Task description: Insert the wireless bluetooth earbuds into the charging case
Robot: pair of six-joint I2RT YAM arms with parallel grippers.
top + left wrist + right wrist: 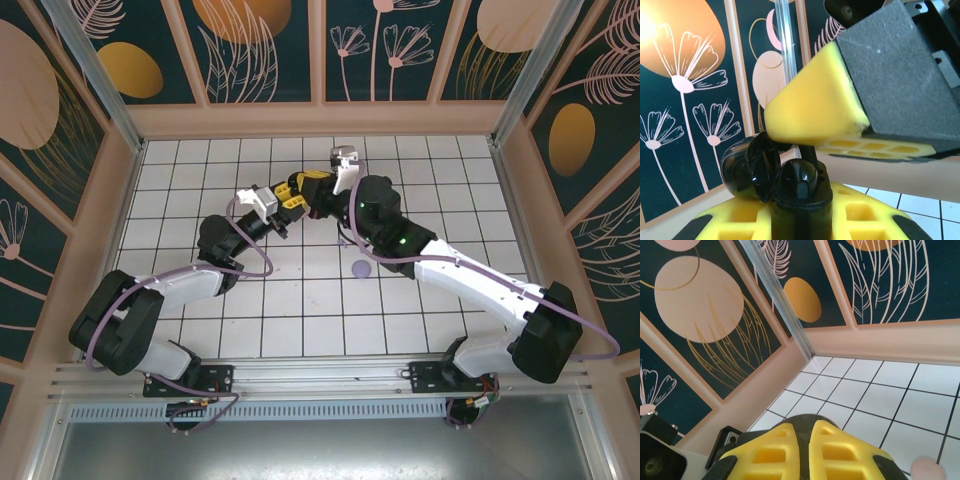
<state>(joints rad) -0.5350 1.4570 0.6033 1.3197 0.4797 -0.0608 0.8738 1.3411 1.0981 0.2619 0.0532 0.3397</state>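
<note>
Over the middle of the table my left gripper (289,198) and my right gripper (316,187) meet tip to tip. In the left wrist view my left gripper (800,222) is shut on the black charging case (802,212), whose lid (747,170) hangs open to the left. One black earbud (799,181) sits in the case top. A thin black stem (808,151) rises from the case to the right gripper's yellow finger (815,110) just above. My right gripper (805,427) is shut, with something black at its tips.
A lavender round piece (360,268) lies on the white grid table (300,300) in front of the right arm. A pink round piece (925,467) shows at the right wrist view's lower edge. Patterned walls (250,40) enclose the table.
</note>
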